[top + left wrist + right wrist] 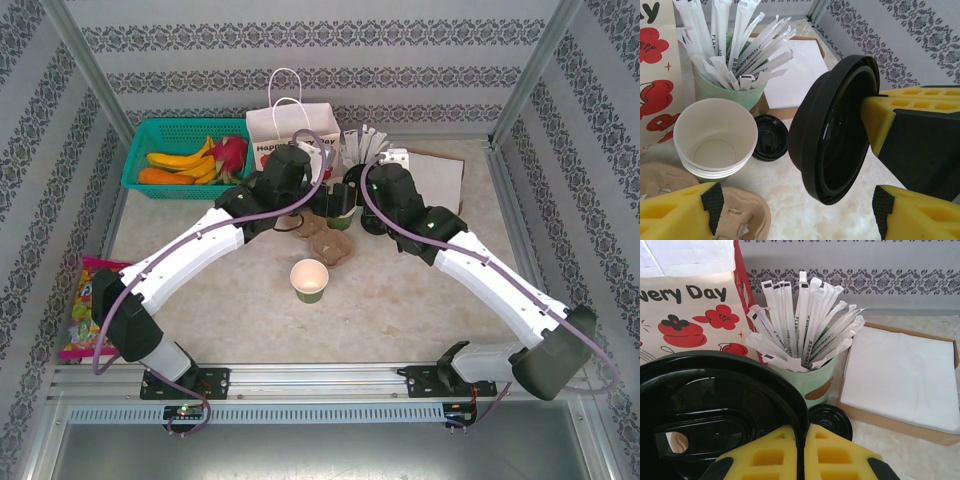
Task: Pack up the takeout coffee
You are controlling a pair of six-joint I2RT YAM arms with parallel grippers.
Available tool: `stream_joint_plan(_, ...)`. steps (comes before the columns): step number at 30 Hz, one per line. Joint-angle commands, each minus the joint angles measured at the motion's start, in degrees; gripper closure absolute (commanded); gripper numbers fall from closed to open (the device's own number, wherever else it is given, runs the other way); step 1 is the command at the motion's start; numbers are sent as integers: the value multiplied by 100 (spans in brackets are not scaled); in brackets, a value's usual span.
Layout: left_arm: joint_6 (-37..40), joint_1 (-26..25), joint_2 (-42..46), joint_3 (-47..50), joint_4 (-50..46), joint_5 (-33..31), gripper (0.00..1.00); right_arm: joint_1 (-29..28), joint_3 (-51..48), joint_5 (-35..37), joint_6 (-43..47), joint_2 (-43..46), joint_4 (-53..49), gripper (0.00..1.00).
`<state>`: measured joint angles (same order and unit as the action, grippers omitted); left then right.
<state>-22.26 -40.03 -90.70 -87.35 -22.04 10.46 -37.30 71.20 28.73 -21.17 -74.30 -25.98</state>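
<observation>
My right gripper (802, 437) is shut on the rim of a black plastic lid (715, 410) and holds it on edge above the table. In the left wrist view that lid (832, 130) hangs tilted between the yellow fingers of my left gripper (795, 212), which is open and clear of it. A lone small green paper cup (310, 280) stands lidless in the middle of the table, nearer than both grippers. A takeout coffee with its lid on is out of view. The paper bag (290, 125) stands upright at the back.
Close by are a stack of lidless cups (715, 135), spare black lids (770, 137), a green cup of wrapped sticks (810, 375) and brown cup carriers (328, 240). A napkin box (900, 375) lies to the right, a fruit basket (150, 140) back left, a snack packet (85, 310) far left.
</observation>
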Motion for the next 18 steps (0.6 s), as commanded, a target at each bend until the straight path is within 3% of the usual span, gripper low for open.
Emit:
stream_joint_plan(1,159,-75,-160,-308,-381,-398,24,-156,226,372,-154,-144,-246,90)
stream_joint_plan(18,134,-93,-721,-866,-803,-580,81,-358,527,437,-352,-506,-373,89)
